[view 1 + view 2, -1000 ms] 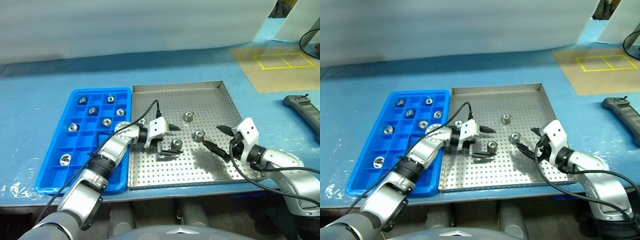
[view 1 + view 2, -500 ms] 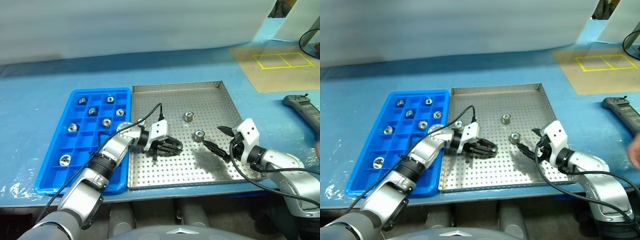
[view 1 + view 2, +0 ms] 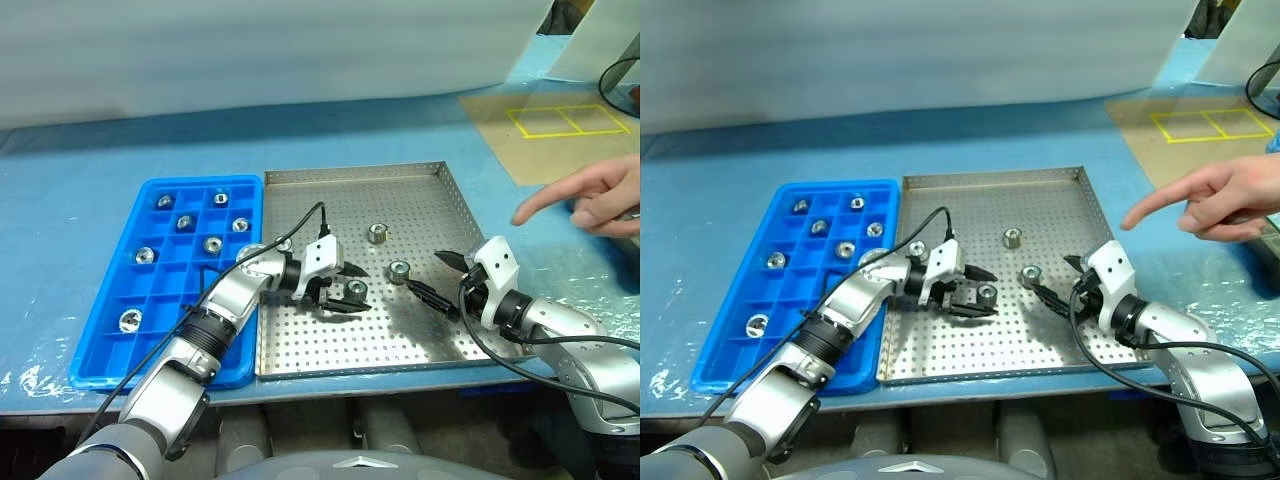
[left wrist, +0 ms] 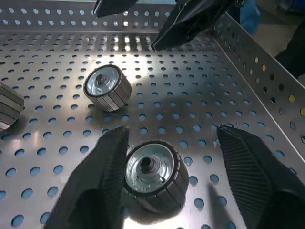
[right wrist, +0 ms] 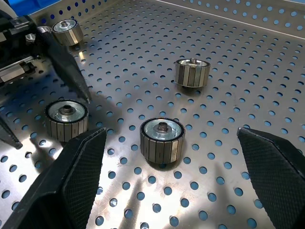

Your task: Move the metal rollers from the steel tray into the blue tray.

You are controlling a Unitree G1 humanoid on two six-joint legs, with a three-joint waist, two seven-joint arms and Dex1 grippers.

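Four metal rollers (image 5: 162,140) standing upright on the perforated floor of the steel tray (image 3: 400,175): short silver cylinders with faceted sides (flat vertical panels all round), a flat bright top face and a small dark hub at the centre. One at the tray's left edge (image 3: 283,243), just beside the blue tray (image 3: 105,318). One farther back near the tray's middle (image 3: 377,233). One right of centre (image 3: 399,270), just ahead of the right gripper (image 3: 437,277). One near the middle (image 3: 356,290), sitting between the fingers of the left gripper (image 3: 344,287).

Left gripper reaching in from the left with its fingers spread: in the left wrist view one finger (image 4: 102,183) right up against the roller's side, the other finger (image 4: 250,164) well apart from it, so no grip on the roller, which rests on the tray floor.

Right gripper at the tray's right side, pointing left toward the rollers, fingers wide apart and holding nothing; nearest roller lying between the lines of its two fingers but farther out (seen in the right wrist view).

Blue tray to the left of the steel tray, touching it side to side, a grid of small square compartments. Seven more rollers already seated singly in compartments, mostly in the far half, one alone (image 3: 129,320) nearer the front left.

A person's hand (image 3: 595,195) above the table to the right of the steel tray, forefinger pointing left.
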